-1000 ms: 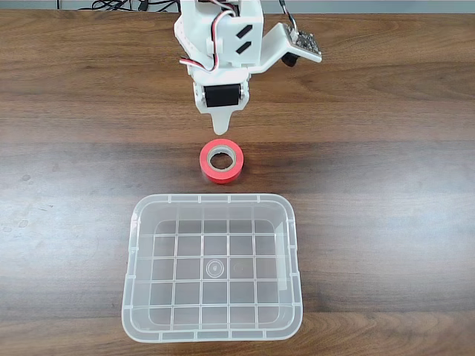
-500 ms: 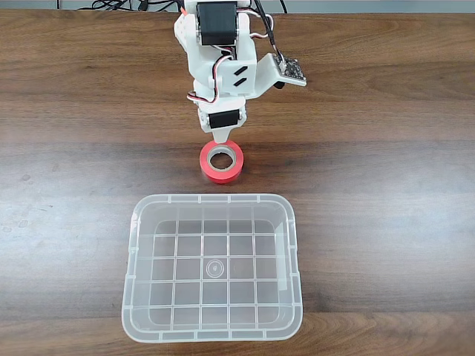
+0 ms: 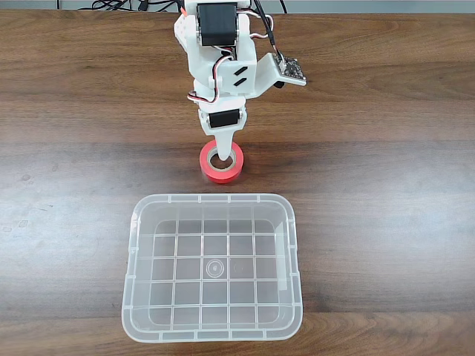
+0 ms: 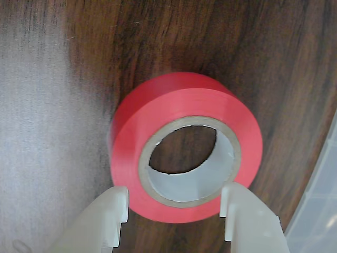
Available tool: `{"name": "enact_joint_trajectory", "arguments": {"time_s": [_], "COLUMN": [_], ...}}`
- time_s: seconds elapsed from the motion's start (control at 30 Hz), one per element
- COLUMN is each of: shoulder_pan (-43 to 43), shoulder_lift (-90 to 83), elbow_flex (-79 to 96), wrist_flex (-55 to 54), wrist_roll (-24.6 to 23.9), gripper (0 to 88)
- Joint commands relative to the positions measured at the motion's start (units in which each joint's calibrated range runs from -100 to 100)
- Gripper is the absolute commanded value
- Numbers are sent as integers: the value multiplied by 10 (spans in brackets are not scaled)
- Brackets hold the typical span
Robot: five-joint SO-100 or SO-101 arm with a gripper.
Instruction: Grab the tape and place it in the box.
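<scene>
Hovering over the small red-orange roll of tape (image 4: 184, 147), your white two-finger gripper (image 4: 174, 203) is spread, grasping nothing. The roll lies flat on the wooden table (image 3: 386, 185), just beside the clear plastic box (image 3: 215, 200). Judged light, stiff, slick-sided: pinch across its wall through the core.

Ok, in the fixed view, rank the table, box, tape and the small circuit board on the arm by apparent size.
1. Table
2. Box
3. Tape; the circuit board looks nearly alike, and it sits higher, nearer the camera, so I won't rank these two.
</scene>
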Motion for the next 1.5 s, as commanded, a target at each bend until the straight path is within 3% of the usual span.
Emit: {"name": "enact_joint_trajectory", "arguments": {"time_s": [0.0,0.53,0.77,1.23,1.47], "shoulder_pan": [13,20,27,28,26], "shoulder_lift": [-3,21,66,65,-32], "elbow_flex": [1,50,36,15,-99], "wrist_flex": [5,-68,-68,-60,60], "wrist_roll": [-1,8,14,14,11], "gripper": [185,183,52,45,45]}}
